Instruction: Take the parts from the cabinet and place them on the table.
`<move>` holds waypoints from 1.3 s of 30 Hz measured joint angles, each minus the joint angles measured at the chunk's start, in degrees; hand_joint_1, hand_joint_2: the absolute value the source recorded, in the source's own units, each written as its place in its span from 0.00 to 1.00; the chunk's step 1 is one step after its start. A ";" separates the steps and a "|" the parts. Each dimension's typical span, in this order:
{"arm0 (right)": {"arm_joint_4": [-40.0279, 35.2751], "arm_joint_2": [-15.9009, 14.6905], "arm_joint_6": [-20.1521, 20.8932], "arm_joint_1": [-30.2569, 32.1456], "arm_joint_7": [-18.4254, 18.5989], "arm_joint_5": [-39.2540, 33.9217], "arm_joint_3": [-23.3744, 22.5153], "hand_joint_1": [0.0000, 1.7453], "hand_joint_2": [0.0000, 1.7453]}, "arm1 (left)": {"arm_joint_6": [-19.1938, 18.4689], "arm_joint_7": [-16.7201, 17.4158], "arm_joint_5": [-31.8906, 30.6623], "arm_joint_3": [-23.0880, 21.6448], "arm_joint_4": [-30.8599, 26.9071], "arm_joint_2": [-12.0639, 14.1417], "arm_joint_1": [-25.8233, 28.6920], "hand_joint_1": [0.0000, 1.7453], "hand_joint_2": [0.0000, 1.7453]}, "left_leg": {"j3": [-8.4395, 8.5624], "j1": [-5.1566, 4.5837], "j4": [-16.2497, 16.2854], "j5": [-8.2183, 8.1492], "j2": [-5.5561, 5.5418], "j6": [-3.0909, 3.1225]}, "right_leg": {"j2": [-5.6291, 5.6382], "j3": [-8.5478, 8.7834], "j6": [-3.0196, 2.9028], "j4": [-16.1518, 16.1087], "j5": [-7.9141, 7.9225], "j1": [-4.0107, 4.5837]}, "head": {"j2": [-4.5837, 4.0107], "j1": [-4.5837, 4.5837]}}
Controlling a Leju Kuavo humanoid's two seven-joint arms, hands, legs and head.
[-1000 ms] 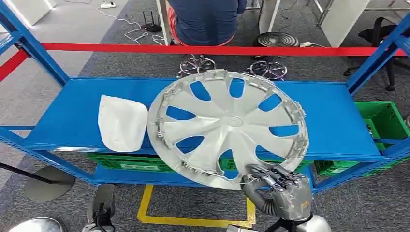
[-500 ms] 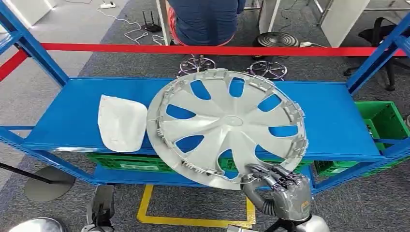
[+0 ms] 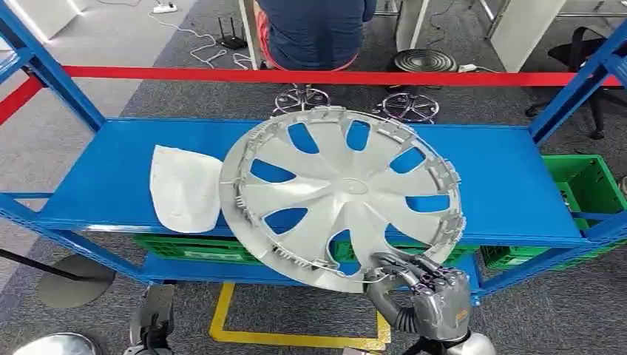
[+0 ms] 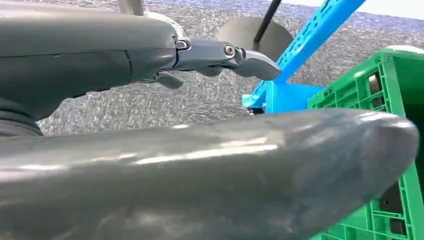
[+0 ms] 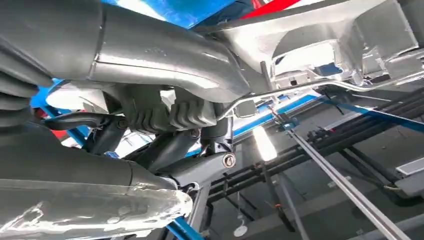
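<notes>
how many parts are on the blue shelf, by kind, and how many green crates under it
wheel cover, held at its rim by the right hand: 1
white curved panel: 1
green crates: 3 showing
total: 5

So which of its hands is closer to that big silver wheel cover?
Right. The right hand grips the wheel cover at its near rim. The left hand hangs low beside a green crate, away from the cover.
</notes>
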 joint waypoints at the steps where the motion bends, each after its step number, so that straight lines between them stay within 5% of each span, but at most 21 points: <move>1: 0.00 0.00 -0.02 0.01 0.00 0.00 0.00 1.00 1.00 | 0.00 0.00 0.02 0.02 0.02 0.00 0.01 0.00 0.00 | 0.00 0.00 0.00 0.00 0.00 0.00 | 0.00 0.00 0.00 0.00 0.00 0.00 | 0.00 0.00; 39: 0.66 0.11 0.00 0.14 0.00 -2.65 1.01 1.00 1.00 | 1.03 0.02 0.83 1.64 0.07 0.02 -0.03 0.00 0.00 | 0.00 0.00 0.00 0.00 0.00 0.00 | 0.00 0.00 0.00 0.00 0.00 0.00 | 0.00 0.00</move>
